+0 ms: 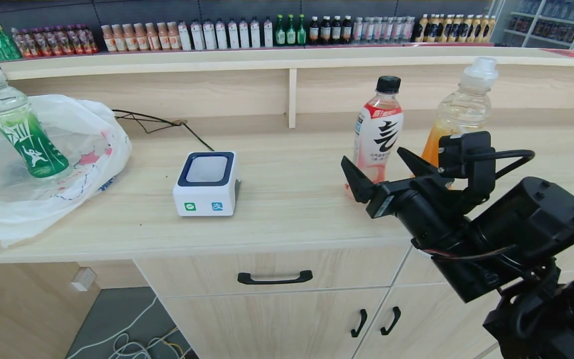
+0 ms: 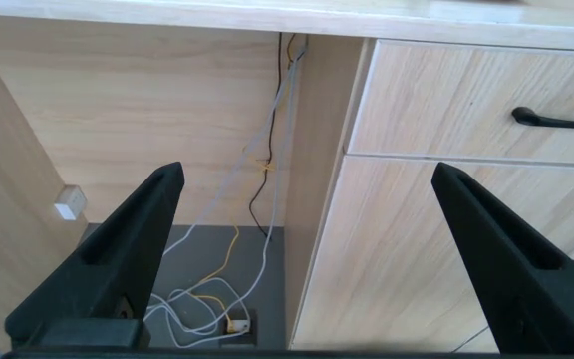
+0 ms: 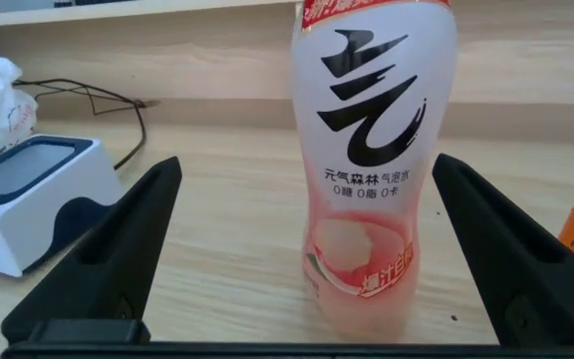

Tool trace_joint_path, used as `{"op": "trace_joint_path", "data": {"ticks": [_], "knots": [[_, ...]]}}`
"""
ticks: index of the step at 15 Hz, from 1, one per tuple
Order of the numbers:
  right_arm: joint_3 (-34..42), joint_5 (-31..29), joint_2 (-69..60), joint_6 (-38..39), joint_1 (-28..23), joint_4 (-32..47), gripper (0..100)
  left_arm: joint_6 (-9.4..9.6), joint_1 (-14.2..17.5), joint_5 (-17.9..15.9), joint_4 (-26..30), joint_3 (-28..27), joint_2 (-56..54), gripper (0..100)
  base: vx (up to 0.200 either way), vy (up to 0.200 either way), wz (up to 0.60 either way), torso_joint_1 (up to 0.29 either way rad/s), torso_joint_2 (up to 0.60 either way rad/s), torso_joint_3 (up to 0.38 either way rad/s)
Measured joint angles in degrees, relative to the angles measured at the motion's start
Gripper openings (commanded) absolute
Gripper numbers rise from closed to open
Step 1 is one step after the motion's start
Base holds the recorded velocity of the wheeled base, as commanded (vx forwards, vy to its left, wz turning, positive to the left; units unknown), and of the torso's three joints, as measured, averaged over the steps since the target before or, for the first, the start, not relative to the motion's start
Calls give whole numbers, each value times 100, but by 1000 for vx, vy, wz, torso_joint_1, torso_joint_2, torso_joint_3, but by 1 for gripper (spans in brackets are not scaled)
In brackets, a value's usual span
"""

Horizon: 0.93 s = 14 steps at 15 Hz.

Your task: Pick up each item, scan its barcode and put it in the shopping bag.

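**Bottles: one bagged, two to go, right arm lining up on the pink one**

Bottles first. The green bottle (image 1: 23,134) is standing at the far left of the counter (image 1: 292,219), in among the folds of the white shopping bag (image 1: 95,144). It is looking bagged to me, though I cannot tell whether it is fully inside. The pink bottle (image 1: 379,132) and the orange bottle (image 1: 461,112) are standing upright on the right side of the counter, close together, neither one scanned nor bagged as far as I can judge. So roughly a third is done. The scanner (image 1: 207,182) is sitting between the bag and those two bottles, window facing up.

The right gripper (image 1: 374,157) is reaching in low over the counter's front edge and pointing straight at the pink bottle. Its jaws are spread wide and gripping nothing. In the right wrist view the bottle is sitting right of centre between the two fingers, with a clear gap only on the left and no contact.

The left gripper (image 2: 307,170) is hanging below counter level, facing the cabinet front near the drawer handle (image 2: 556,120). It is also gaping wide and carrying nothing.
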<state>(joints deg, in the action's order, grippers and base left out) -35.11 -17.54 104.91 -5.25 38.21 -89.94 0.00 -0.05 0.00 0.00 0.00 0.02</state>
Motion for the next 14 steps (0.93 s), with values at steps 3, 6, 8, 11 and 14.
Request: {"op": "trace_joint_path", "data": {"ticks": [3, 6, 8, 11, 14], "knots": [[-6, -9, 101, 6, -37, 0, 100, 0, 2, 0, 0, 0, 0, 100, 0, 0, 0, 0, 0, 0], [33, 22, 129, 11, -106, 0, 100, 0, 2, 0, 0, 0, 0, 100, 0, 0, 0, 0, 0, 0], [-74, 28, 140, 17, -179, 44, 100, 2, 0, -2, 0, 0, 0, 100, 0, 0, 0, 0, 0, 0], [-235, 44, 148, 28, -207, 402, 100, 0, 0, 0, 0, 0, 0, 100, 0, 0, 0, 0, 0, 0], [-323, 294, 173, 85, -384, 655, 100, 0, 2, 0, 0, 0, 0, 100, 0, 0, 0, 0, 0, 0]]}}
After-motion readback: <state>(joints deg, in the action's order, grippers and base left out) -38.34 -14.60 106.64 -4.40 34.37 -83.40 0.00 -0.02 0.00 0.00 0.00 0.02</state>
